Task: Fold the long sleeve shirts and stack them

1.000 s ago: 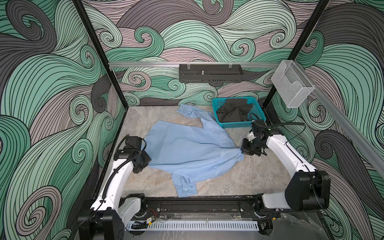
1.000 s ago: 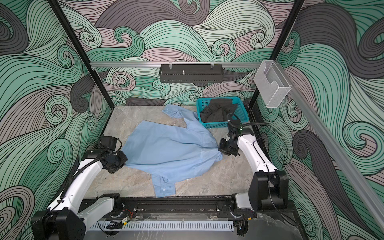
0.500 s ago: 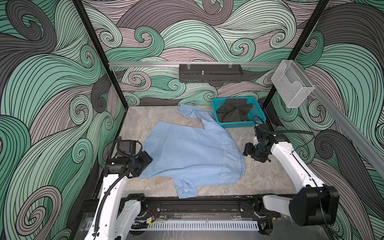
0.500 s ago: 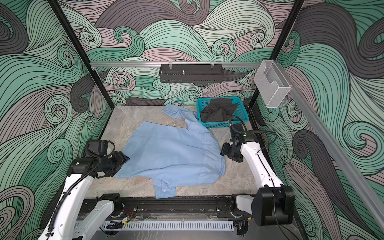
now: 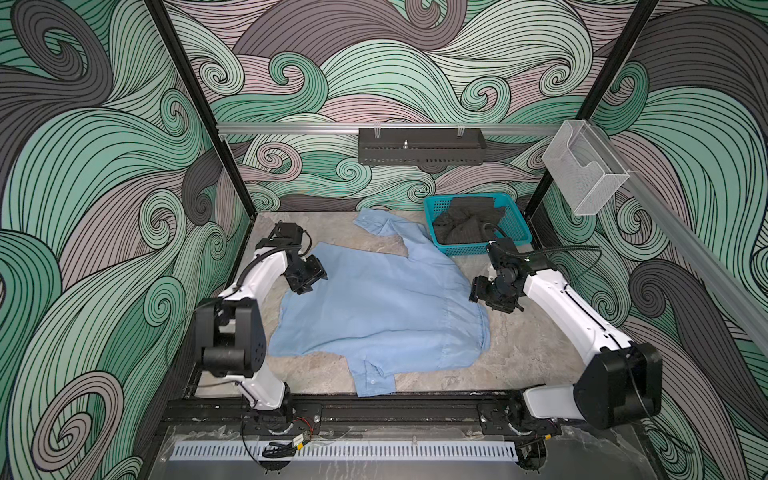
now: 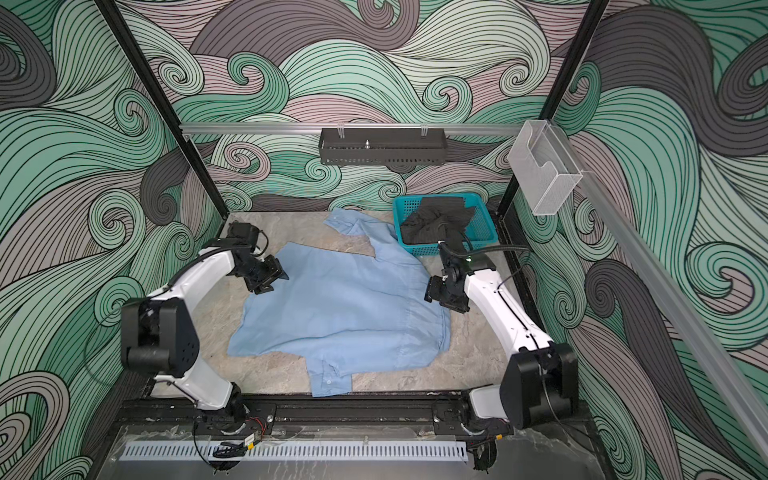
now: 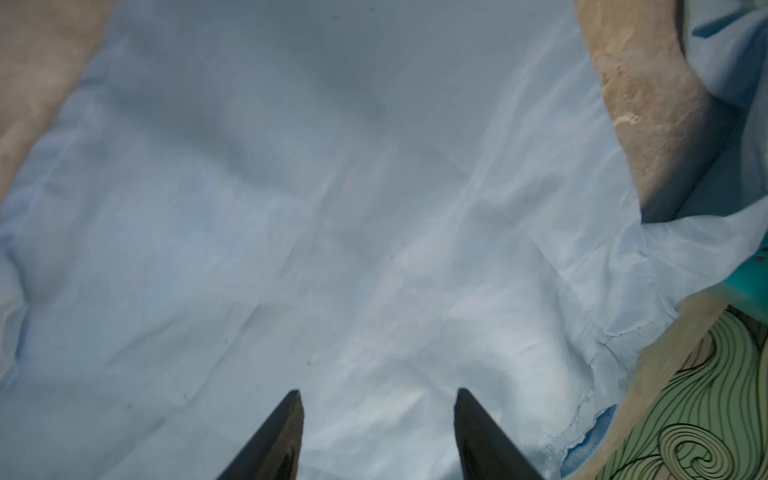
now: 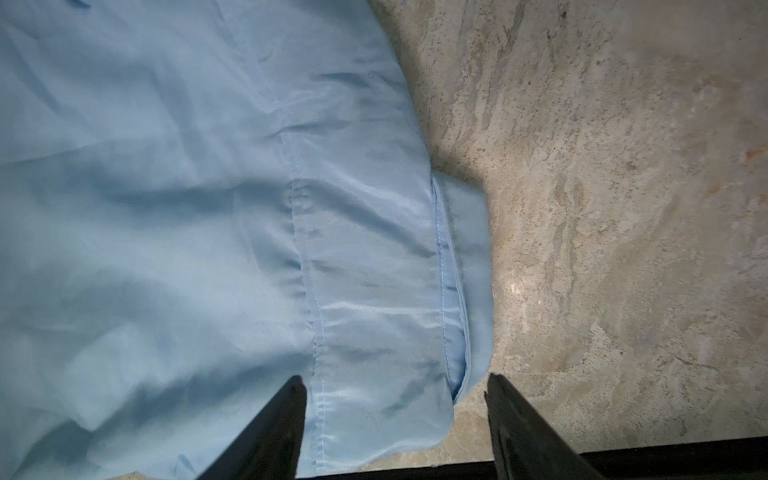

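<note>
Changed from a second ago: left gripper [image 7: 377, 399] and right gripper [image 8: 395, 380], then clamped, now parted and empty over opposite edges of the light blue shirt [image 5: 382, 307]. Lies spread flat mid-table [image 5: 532, 349], thin creased weave on mottled stone. Runs left to right, collar rightward; cuffed sleeves point toward the teal mesh basket [image 5: 517, 222] and the near edge

Your inventory, operator:
- Walls [image 5: 395, 62]: swirl wallpaper in green, mauve and grey on every side.
- Corner posts [image 5: 203, 108]: black.
- Aluminium rail [image 5: 291, 126]: on the back wall, well beyond the left gripper [image 5: 311, 276].
- Perforated tray [image 5: 422, 146]: black, hanging from that rail.
- Wire-mesh holder [image 5: 584, 168]: silvery white, above and beyond the right gripper [image 5: 478, 289].
- Desk [image 5: 528, 345]: mottled beige-grey stone finish, beneath both.
</note>
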Available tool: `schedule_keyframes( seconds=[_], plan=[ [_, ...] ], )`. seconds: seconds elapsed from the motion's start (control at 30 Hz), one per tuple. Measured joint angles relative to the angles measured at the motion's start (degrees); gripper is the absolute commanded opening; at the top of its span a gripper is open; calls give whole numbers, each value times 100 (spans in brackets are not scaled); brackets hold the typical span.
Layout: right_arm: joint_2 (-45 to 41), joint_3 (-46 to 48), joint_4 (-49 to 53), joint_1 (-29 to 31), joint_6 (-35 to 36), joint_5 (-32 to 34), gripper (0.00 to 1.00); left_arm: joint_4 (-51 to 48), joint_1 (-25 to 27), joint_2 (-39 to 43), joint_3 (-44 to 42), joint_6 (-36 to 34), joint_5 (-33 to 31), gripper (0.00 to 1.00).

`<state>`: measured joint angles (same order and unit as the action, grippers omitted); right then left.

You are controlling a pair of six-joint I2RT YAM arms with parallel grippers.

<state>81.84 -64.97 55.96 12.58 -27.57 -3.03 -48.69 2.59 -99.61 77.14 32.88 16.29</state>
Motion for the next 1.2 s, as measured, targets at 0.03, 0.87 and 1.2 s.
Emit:
schedule_keyframes(
  seconds=[0.03, 0.87, 1.2],
  plan=[
    [201, 0, -105, 0, -11, -15, 66, 39, 28, -356, 269, -48, 7, 54],
    [3928, -2435, -968, 684, -286, -579, 22, 503, -1770, -1266, -507, 476, 1462, 56],
    [4675, -4253, -247, 697, 4, -271, 38, 317, -1738, -2107, 960, 531, 1408, 60]
  ],
)
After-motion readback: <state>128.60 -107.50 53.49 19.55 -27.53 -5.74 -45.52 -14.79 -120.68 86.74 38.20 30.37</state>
